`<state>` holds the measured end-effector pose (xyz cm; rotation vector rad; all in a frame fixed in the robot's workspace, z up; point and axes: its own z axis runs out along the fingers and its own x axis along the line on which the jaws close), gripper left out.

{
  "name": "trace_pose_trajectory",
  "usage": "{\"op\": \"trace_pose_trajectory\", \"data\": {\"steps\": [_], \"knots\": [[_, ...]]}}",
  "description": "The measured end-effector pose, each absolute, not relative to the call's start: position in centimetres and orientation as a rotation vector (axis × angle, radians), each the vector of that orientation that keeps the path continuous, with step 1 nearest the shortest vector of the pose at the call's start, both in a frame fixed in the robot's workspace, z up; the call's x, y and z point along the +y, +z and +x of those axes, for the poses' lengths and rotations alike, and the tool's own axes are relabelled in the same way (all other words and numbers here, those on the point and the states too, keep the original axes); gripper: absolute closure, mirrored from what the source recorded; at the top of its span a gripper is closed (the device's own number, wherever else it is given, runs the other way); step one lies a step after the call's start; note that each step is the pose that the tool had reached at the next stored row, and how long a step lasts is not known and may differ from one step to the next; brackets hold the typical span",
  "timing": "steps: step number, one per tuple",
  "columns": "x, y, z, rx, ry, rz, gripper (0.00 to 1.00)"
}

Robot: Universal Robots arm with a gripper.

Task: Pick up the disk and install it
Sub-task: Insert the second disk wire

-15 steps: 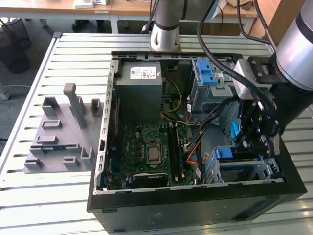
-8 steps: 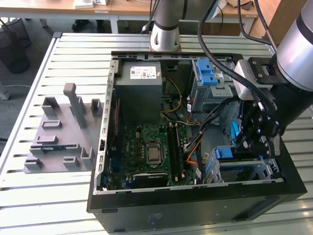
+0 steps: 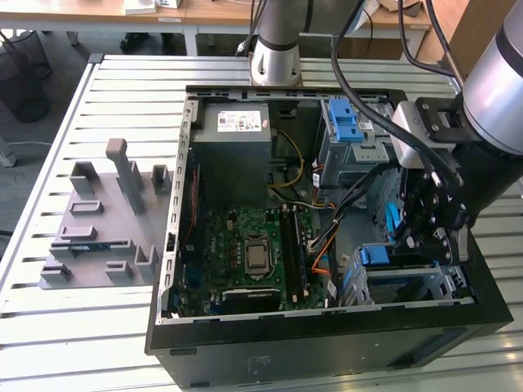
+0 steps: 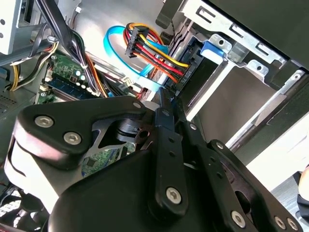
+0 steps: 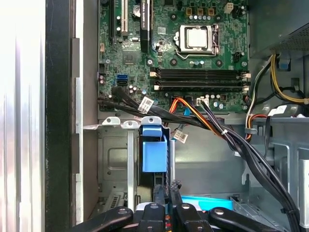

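Standing by the bench [image 3: 90, 343], I see the arm reaching down into the open computer case [image 3: 327, 347], with the gripper [image 3: 409, 237] low in the drive corner. In both wrist views its fingers [image 5: 161, 208] are pressed together at the tips [image 4: 164, 99], with nothing visible between them. Just beside them, in the first wrist view, lies a bright blue strip, part of a loop of flat cable, down in the bay; I cannot tell if they touch. Right ahead of the gripper stands the drive cage's blue latch [image 5: 154, 152]. Black cable bundles [image 5: 260, 164] crowd one side, leaving little room there. Beyond the latch the motherboard [image 5: 183, 53] lies open. Across the case sits the power supply [image 3: 237, 151]; its white sticker [image 3: 241, 122] carries print too small to read. Outside the case, well away, a grey fixture plate [image 3: 106, 220] rests on the bench.
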<state>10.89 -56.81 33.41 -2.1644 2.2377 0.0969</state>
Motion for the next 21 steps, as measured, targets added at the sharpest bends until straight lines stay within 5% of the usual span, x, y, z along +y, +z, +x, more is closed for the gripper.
{"op": "trace_pose_trajectory", "data": {"steps": [21], "knots": [[-56.95, 33.09, 10.95, 2.246, 0.096, -2.155, 0.84]]}}
